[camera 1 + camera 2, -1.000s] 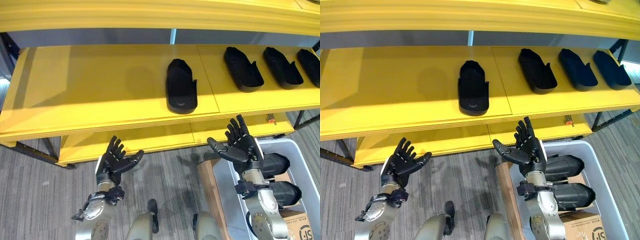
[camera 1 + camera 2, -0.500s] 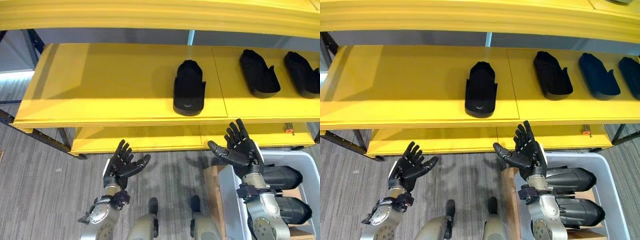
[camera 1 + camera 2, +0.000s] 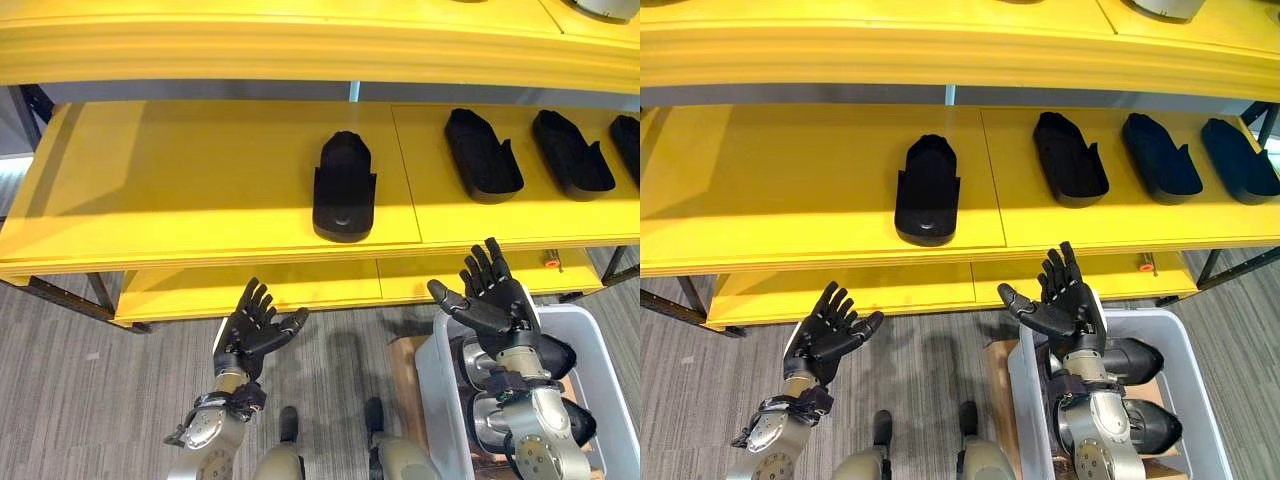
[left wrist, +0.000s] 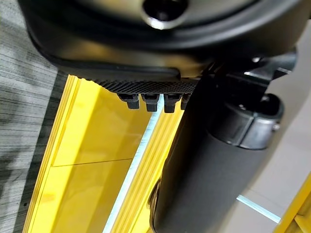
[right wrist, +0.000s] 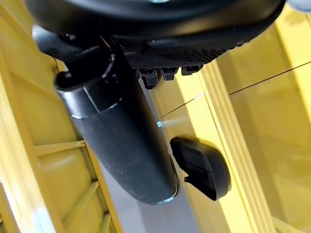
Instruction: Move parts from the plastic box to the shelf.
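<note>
Several black moulded parts lie on the yellow shelf (image 3: 200, 180): one (image 3: 344, 186) near the middle, others (image 3: 482, 153) (image 3: 572, 152) to the right. More black parts (image 3: 560, 352) rest in the grey plastic box (image 3: 436, 380) on the floor at the lower right. My right hand (image 3: 492, 303) is raised open above the box's far-left corner, below the shelf's front edge, holding nothing. My left hand (image 3: 255, 325) is also open and empty, held over the floor in front of the lower shelf. The right wrist view shows one black part (image 5: 201, 166) past the thumb.
A lower yellow shelf (image 3: 250, 285) sits beneath the main one, and an upper shelf's edge (image 3: 300, 45) runs across the top. A wooden board (image 3: 405, 375) lies beside the box. Grey carpet (image 3: 80, 400) covers the floor.
The camera has shifted, so the shelf and box sit differently in view. Both hands stay open and raised in much the same pose.
</note>
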